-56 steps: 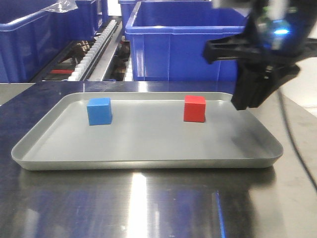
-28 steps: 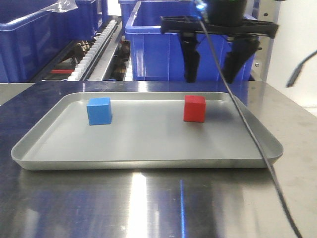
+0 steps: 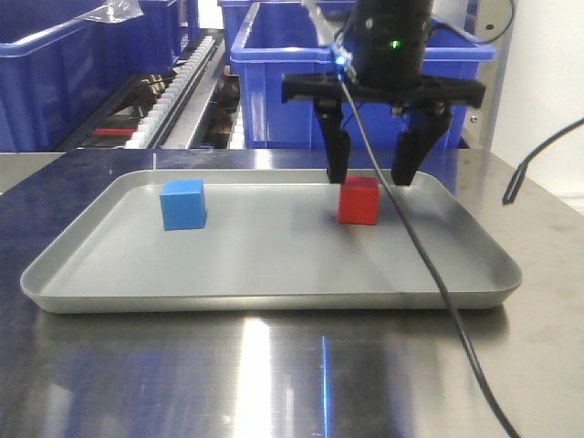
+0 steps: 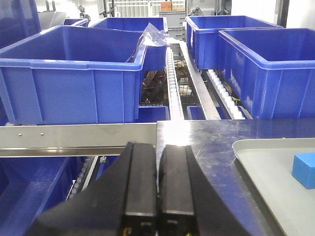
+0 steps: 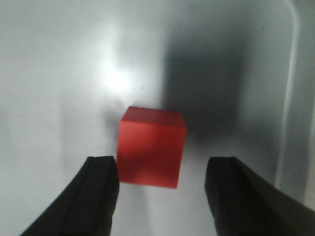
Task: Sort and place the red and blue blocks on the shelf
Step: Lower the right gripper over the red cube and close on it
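Right gripper [image 3: 369, 173] spread wide, poised just over the red block [image 3: 359, 201], which sits between the fingers, seemingly untouched. Block rests on the grey tray [image 3: 265, 299], with the blue block [image 3: 182, 203] well apart. Likely light, rigid, matte — grip opposite flat faces at mid-height. Left gripper [image 4: 157, 191] pinched closed, empty.

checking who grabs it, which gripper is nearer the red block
Right. The right gripper hangs open just over the red block, one finger toward each side. The left gripper is shut, outside the tray, on the blue block's side.
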### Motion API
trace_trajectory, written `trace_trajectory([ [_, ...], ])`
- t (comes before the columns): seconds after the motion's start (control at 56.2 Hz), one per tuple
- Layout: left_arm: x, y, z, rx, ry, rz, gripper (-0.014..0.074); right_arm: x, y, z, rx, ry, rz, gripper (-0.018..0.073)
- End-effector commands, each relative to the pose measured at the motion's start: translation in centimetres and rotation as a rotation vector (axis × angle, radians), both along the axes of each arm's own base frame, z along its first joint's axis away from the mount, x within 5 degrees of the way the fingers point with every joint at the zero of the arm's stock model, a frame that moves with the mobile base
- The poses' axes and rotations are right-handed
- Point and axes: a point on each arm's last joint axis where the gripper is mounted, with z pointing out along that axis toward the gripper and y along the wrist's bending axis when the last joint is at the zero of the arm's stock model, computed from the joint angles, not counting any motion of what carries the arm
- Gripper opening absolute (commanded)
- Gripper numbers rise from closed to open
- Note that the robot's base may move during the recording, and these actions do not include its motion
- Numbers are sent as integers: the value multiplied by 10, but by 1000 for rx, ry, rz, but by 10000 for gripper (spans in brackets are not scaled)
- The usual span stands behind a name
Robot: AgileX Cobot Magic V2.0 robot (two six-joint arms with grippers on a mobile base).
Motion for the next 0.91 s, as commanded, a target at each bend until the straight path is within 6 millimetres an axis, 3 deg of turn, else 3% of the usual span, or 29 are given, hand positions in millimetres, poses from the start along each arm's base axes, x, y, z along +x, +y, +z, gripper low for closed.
trace_trajectory([
  [0.0, -1, 1, -1, -12, -71, 6, 80, -2, -2, 32, 39, -92, 2, 500],
  [0.89, -1, 1, -1, -12, -71, 6, 80, -4, 1, 32, 55, -85, -16, 500],
])
